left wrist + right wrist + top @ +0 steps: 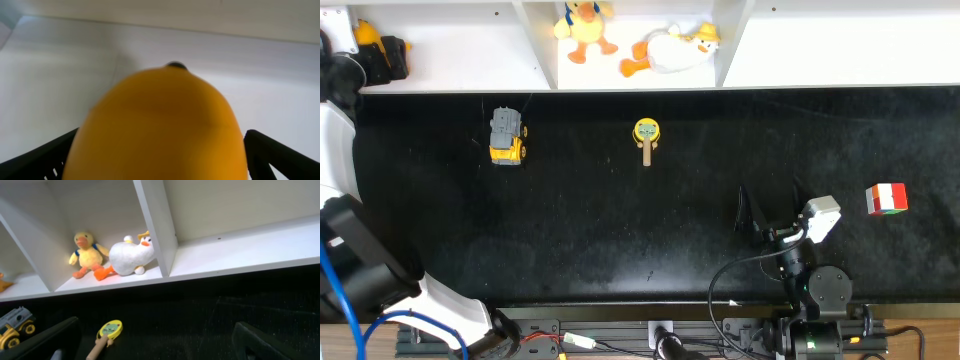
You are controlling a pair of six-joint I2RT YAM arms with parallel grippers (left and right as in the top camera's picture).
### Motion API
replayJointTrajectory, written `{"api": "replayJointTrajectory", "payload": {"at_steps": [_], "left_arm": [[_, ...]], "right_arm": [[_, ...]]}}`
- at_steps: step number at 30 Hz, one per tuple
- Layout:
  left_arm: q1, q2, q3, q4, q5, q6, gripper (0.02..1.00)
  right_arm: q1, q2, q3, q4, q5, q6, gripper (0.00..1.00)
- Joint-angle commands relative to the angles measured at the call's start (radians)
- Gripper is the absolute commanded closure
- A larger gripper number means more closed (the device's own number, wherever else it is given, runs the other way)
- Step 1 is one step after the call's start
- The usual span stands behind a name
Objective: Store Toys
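Observation:
My left gripper is inside the shelf's left compartment, open around a round orange toy. In the left wrist view the orange toy bulges between the two dark fingers, with the white shelf wall behind. A yellow duck plush and a white goose plush lie in the middle compartment. On the black table stand a yellow and grey truck, a yellow rattle with a wooden handle and a red, white and green cube. My right gripper is open, well above the table's front right.
The white shelf runs along the table's far edge; its right compartment holds nothing that I can see. From the right wrist I see the duck, the goose, the rattle and the truck. Cables lie along the front edge.

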Motion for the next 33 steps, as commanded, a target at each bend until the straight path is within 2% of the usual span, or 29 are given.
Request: {"api": "replayJointTrajectory", "payload": {"at_steps": [1, 7, 10, 15, 20, 25, 28, 33], "left_arm": [[-0.009, -0.103, 0.013, -0.038, 0.003, -0.008, 0.02], [-0.009, -0.222, 0.013, -0.198, -0.015, 0.0, 0.023], [-0.009, -0.267, 0.013, -0.32, -0.075, -0.001, 0.02], [-0.009, -0.316, 0.013, -0.53, -0.125, -0.002, 0.02], [-0.018, -0.362, -0.023, -0.692, -0.132, -0.008, 0.02], [-0.064, -0.438, -0.166, -0.674, -0.131, -0.027, 0.02], [-0.105, -0.488, -0.291, -0.597, -0.095, -0.043, 0.02], [-0.249, -0.536, -0.496, -0.436, -0.11, -0.074, 0.02]], "right_arm": [[0.008, -0.008, -0.013, 0.006, 0.004, 0.008, 0.005], [0.008, -0.008, -0.013, 0.006, 0.004, 0.008, 0.005], [0.008, -0.008, -0.013, 0.006, 0.004, 0.008, 0.005], [0.008, -0.008, -0.013, 0.006, 0.004, 0.008, 0.005], [0.008, -0.008, -0.013, 0.006, 0.004, 0.008, 0.007], [0.008, -0.008, -0.013, 0.006, 0.004, 0.008, 0.005], [0.008, -0.008, -0.013, 0.006, 0.004, 0.008, 0.005], [0.008, -0.008, -0.013, 0.006, 0.005, 0.008, 0.005]]}}
